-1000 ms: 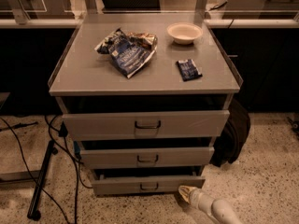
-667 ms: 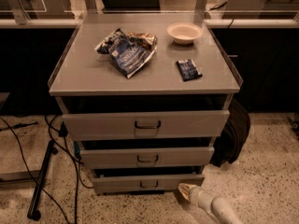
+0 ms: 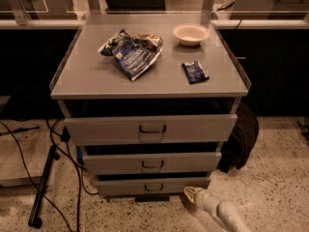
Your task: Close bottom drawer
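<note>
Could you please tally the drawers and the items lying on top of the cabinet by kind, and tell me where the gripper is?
Drawers: 3 (top drawer, middle drawer, bottom drawer)
Crumpled snack bag: 1
Small blue packet: 1
Pale bowl: 1
Total: 6
The gripper is low down, near the bottom drawer's right end.

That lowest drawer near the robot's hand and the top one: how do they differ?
The bottom drawer has a slimmer, narrower front than the top drawer. The top drawer sits highest and the bottom drawer lowest, with the gripper beside its right end, near the floor. Both are grey, each with a dark handle at the centre.
</note>
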You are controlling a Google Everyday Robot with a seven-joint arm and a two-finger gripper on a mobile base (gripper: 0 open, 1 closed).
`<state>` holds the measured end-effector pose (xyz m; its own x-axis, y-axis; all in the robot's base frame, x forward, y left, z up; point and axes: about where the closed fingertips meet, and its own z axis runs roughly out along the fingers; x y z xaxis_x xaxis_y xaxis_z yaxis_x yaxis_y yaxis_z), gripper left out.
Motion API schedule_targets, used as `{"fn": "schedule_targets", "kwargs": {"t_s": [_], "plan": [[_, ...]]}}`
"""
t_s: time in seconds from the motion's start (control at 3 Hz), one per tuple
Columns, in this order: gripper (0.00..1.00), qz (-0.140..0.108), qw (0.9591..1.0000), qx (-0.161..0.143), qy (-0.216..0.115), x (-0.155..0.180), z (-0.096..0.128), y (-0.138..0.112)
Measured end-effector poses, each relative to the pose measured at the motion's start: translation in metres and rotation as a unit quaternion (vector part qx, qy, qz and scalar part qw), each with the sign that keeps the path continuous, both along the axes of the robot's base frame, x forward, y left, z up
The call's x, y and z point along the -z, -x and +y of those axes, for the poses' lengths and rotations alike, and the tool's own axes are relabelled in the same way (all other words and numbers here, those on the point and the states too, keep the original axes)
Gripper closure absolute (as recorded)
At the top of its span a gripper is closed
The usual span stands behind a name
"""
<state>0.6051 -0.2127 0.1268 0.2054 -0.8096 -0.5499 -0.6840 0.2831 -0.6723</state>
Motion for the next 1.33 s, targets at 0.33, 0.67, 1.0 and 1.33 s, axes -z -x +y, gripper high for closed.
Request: {"fn": "schedule_targets", "kwargs": {"t_s": [0.33,0.67,1.0,1.33], "plan": [[1.0,0.0,1.0,0.0,0.0,0.0,0.0,0.002],[1.0,0.019,0.9996,-0.018,-0.009,-0.003,0.006,0.009],[1.0,0.061,0.9968,-0.046,-0.02,-0.002,0.013,0.031],[1.0,0.124,0.9891,-0.073,-0.028,-0.001,0.016,0.064]]}}
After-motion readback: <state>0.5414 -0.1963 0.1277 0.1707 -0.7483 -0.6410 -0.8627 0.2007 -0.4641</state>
